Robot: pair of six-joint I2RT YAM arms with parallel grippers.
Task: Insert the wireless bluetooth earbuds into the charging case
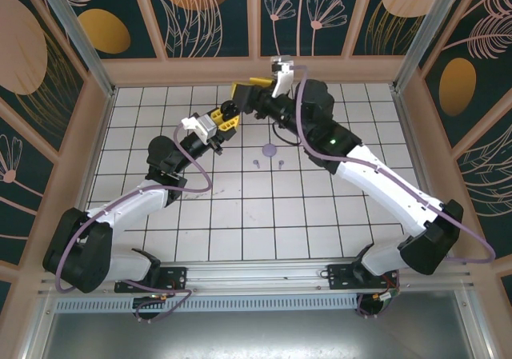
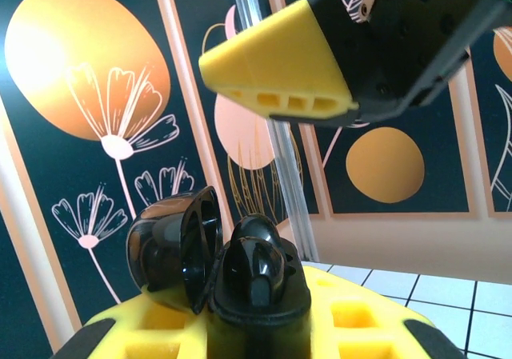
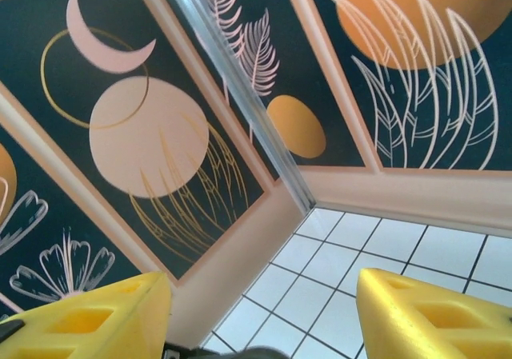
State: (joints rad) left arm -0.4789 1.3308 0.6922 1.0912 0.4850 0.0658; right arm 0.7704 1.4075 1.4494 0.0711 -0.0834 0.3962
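My left pincer (image 2: 256,327) clamps the open black charging case (image 2: 256,279), right pincer (image 3: 264,319) apart and empty above it; the black earbuds already sit in the case

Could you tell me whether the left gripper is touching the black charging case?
Touching. The left wrist view shows the black charging case wedged between the left gripper's yellow fingers, with no gap at its base.

Jaws clamp the open black charging case (image 2: 232,275) beneath a yellow finger (image 2: 276,71).
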